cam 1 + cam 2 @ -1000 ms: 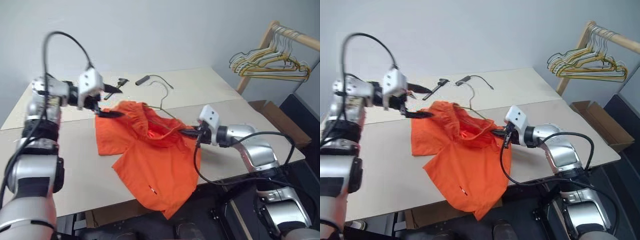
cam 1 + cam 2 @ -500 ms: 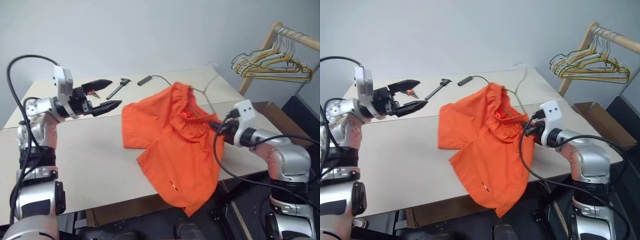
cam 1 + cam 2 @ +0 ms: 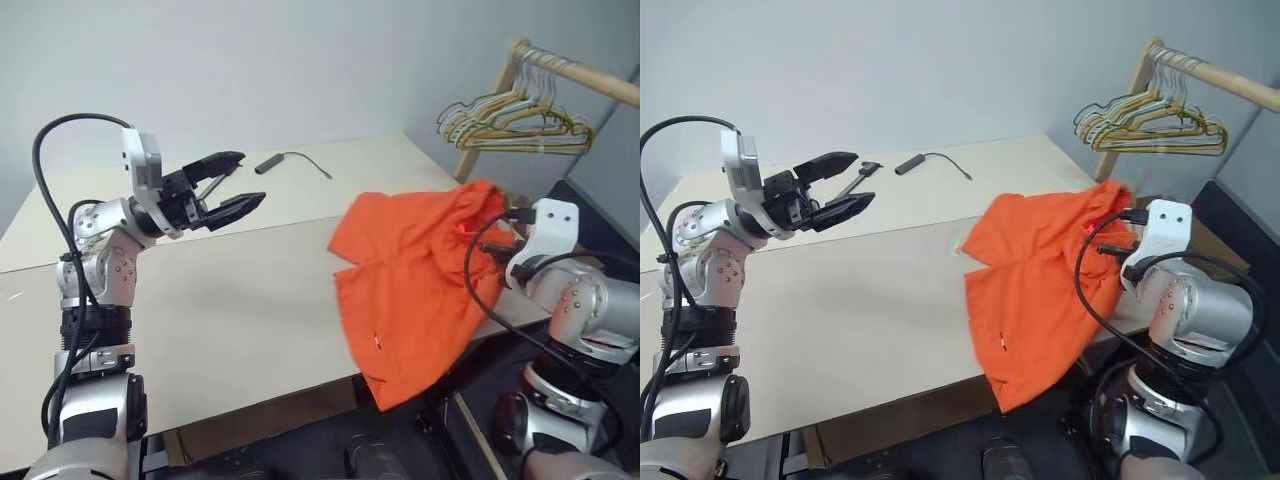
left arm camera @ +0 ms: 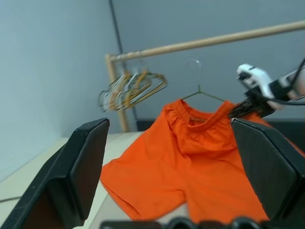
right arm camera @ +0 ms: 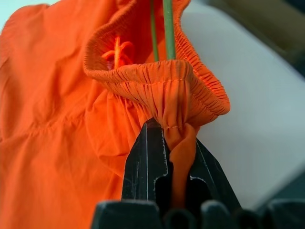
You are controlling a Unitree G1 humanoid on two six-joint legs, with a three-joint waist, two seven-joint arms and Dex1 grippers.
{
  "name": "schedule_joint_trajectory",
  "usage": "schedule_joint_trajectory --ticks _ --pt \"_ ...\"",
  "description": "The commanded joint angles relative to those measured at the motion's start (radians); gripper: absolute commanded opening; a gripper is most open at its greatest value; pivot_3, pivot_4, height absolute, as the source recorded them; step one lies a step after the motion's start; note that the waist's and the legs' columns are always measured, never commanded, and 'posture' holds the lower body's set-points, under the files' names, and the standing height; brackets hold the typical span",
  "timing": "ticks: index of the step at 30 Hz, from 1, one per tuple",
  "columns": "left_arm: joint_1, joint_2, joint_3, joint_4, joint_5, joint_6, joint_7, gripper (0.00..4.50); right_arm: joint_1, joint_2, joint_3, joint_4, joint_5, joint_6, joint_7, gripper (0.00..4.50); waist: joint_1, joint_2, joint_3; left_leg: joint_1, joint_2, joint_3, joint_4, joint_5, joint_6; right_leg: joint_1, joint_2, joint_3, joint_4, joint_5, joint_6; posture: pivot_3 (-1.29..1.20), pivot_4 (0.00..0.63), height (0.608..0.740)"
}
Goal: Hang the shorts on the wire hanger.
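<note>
The orange shorts (image 3: 415, 270) drape over the table's right end, one leg hanging past the front edge. My right gripper (image 3: 503, 226) is shut on a bunched fold of the elastic waistband (image 5: 174, 81), holding it raised. The wire hanger (image 4: 196, 75) sits inside the waist, with its hook standing above the waistband and its thin wire (image 5: 167, 28) running down into the opening. My left gripper (image 3: 249, 178) is open and holds nothing. It hovers above the table's left half, well apart from the shorts and pointing toward them.
A black cylinder with a thin cable (image 3: 268, 163) lies at the table's far side, a small dark tool (image 3: 862, 172) beside it. A wooden rail (image 3: 575, 76) at the right carries a bunch of gold and pale hangers (image 3: 505, 112). Bare tabletop (image 3: 230, 300) spreads between the arms.
My right gripper has swung to the right, dragging the shorts and hanger from the table's middle to its right end. My open left gripper has drawn back and turned rightward.
</note>
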Motion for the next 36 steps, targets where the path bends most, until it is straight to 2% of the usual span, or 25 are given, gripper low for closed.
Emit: schedule_joint_trajectory --ticks 1,4,11,18,22,26,31,36 --pt "0.002 -0.017 0.029 -0.061 -0.072 0.025 -0.004 4.41 -0.073 0.04 -0.018 -0.002 -0.122 -0.076 -0.162 0.0 -0.007 0.001 0.0 0.0 0.0 0.0 0.0 0.0 0.0 0.0 0.0 0.0 0.0 0.0 0.0 -0.2 0.0 0.74" --pt "0.014 -0.047 0.033 -0.091 -0.104 0.039 0.021 4.41 -0.121 0.075 -0.046 0.063 -0.179 -0.179 -0.259 0.0 -0.017 0.002 -0.001 0.0 0.0 0.0 -0.001 0.0 0.0 0.0 0.0 0.0 0.0 0.0 0.0 -0.19 0.0 0.74" --pt "0.074 -0.104 0.001 -0.208 -0.135 0.077 0.081 4.41 -0.213 0.008 -0.082 0.26 -0.216 -0.359 -0.338 0.0 -0.03 0.003 -0.001 0.002 -0.001 0.0 -0.002 0.0 0.0 0.001 0.0 0.001 -0.001 0.0 0.0 -0.17 0.0 0.74" --pt "0.111 -0.123 0.002 -0.258 -0.152 0.087 0.117 4.41 -0.345 -0.062 -0.171 0.469 -0.185 -0.547 -0.445 0.0 -0.032 0.005 -0.001 0.005 -0.001 0.001 -0.004 0.0 0.0 0.003 0.0 0.003 -0.001 0.0 0.0 -0.16 0.0 0.74" --pt "0.112 -0.122 -0.001 -0.256 -0.15 0.082 0.123 4.41 -0.407 -0.112 -0.219 0.612 -0.14 -0.637 -0.458 0.0 -0.031 0.005 -0.001 0.005 -0.001 0.001 -0.004 0.0 0.0 0.004 0.0 0.003 -0.002 0.0 0.0 -0.15 0.0 0.74" --pt "0.112 -0.124 -0.001 -0.261 -0.15 0.076 0.126 4.41 -0.441 -0.174 -0.24 0.757 -0.093 -0.68 -0.445 0.0 -0.03 0.005 -0.001 0.005 -0.001 0.001 -0.005 0.0 0.0 0.004 0.0 0.003 -0.004 0.0 0.0 -0.15 0.0 0.74" --pt "0.121 -0.124 0.007 -0.263 -0.155 0.07 0.13 4.41 -0.499 -0.219 -0.34 0.89 0.011 -0.665 -0.485 0.0 -0.03 0.006 -0.001 0.005 -0.001 0.001 -0.005 0.0 0.0 0.005 0.0 0.003 -0.004 0.0 0.0 -0.14 0.0 0.74" --pt "0.124 -0.121 0.008 -0.263 -0.155 0.067 0.128 4.41 -0.509 -0.254 -0.344 0.962 0.049 -0.659 -0.515 0.0 -0.027 0.006 -0.001 0.005 -0.001 0.001 -0.005 0.0 0.0 0.006 0.001 0.002 -0.006 0.0 0.0 -0.14 0.0 0.74"
